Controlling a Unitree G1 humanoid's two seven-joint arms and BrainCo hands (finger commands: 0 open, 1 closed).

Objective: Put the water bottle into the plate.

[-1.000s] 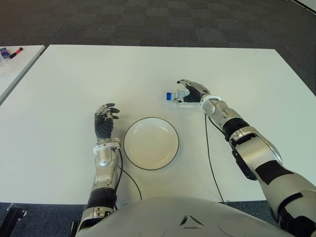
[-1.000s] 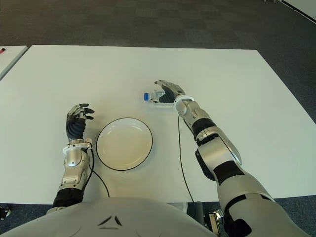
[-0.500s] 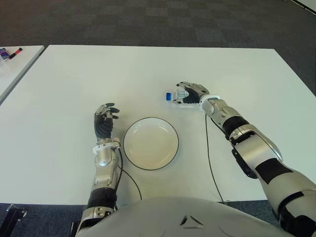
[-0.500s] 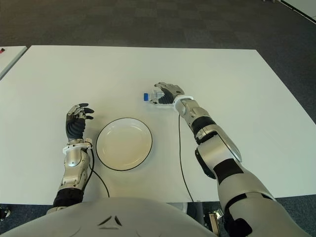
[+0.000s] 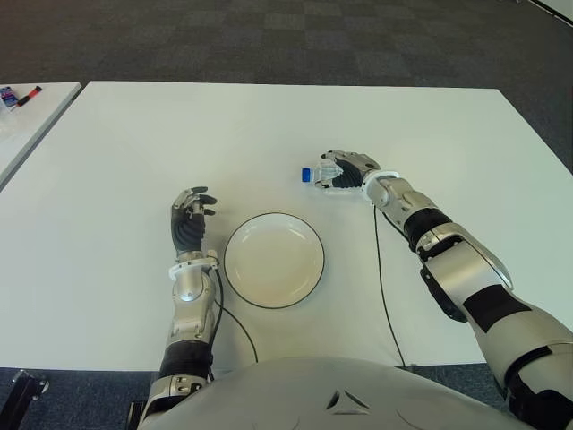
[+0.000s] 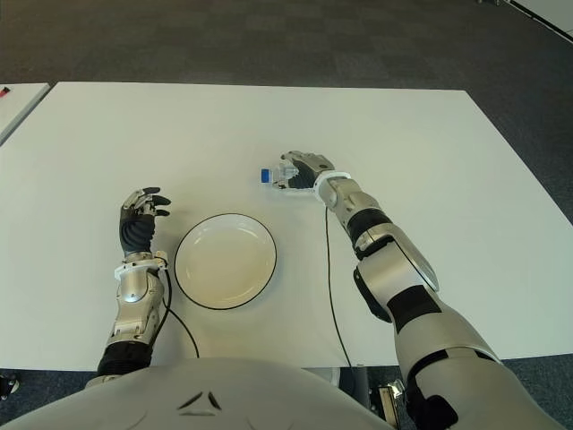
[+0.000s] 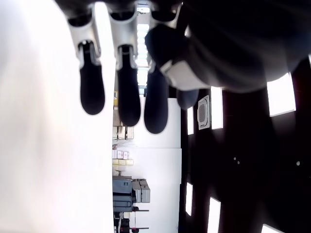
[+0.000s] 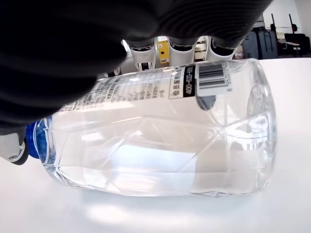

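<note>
Overhead, white table (image 5: 134, 152), dark checkered carpet (image 5: 269, 36).

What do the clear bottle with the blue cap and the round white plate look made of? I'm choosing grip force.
The clear water bottle with a blue cap looks like thin, glossy transparent plastic: faceted walls, printed barcode label. The right hand curls over it lying on the white table. The round dark-rimmed white plate has a smooth, even look; ceramic or melamine, unclear.

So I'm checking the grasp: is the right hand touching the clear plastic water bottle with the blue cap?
Touching. The right wrist view shows the right hand with fingers draped over the lying clear plastic water bottle.
</note>
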